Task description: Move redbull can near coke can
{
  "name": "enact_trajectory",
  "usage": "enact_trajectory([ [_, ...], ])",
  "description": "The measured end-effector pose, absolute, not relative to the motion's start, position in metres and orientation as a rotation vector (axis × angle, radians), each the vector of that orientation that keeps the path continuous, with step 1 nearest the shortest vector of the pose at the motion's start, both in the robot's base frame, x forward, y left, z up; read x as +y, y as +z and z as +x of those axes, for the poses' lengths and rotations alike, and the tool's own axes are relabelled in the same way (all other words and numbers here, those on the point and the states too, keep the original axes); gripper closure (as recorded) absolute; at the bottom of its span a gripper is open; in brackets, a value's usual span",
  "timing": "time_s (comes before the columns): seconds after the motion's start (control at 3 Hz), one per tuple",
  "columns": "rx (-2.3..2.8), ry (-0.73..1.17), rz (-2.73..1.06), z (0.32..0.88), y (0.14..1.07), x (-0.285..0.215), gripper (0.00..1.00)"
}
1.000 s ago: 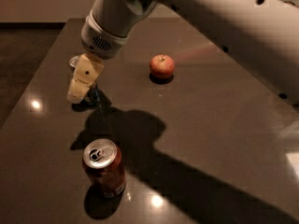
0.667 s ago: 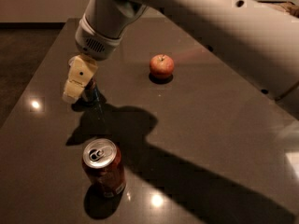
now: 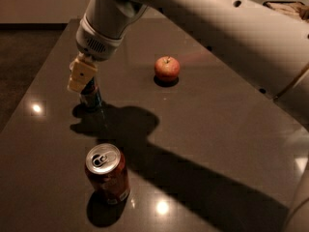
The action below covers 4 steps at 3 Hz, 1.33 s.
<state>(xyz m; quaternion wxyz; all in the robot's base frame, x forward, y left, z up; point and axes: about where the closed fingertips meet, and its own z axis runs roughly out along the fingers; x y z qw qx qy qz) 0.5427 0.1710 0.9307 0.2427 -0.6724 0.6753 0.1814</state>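
1. Dark, glossy table (image 3: pixel 231 105) fills almost the whole view, with small bright spots of lamp light reflected on its left and front parts.
2. Behind the table there is a pale wall (image 3: pixel 38 4), and at the left a dark floor (image 3: pixel 19 57).
3. A thick white robot arm (image 3: pixel 203 18) comes in from the upper right and reaches across to the left part of the table.
4. At its end the gripper (image 3: pixel 83 80), with a beige pad, points down and sits over the upper part of the redbull can (image 3: pixel 91 98).
5. The top of this can is hidden behind the gripper, so I cannot tell if the gripper holds the can or is only placed around it.
6. The redbull can is slim and blue and silver, and it stands upright on the left part of the table.
7. The coke can (image 3: pixel 107 173) stands upright closer to the front edge, a little to the right of the redbull can, and its silver top with the pull tab is visible.
8. The two cans are apart, and the wide shadow of the arm (image 3: pixel 130 129) lies on the table between them.
9. A red apple (image 3: pixel 167 68) lies farther back, to the right of the redbull can and well apart from both cans.
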Motion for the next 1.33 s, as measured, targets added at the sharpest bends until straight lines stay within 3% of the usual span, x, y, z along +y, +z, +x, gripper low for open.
enact_trajectory([
  [0.33,1.818,0.497,-1.854,0.544,0.939,0.167,0.72],
  [0.67,1.768,0.528,-1.854,0.535,0.957,0.149,0.94],
  [1.0,1.683,0.577,-1.907,0.511,0.975,0.123,1.00],
  [1.33,1.583,0.637,-1.984,0.481,0.985,0.099,1.00],
])
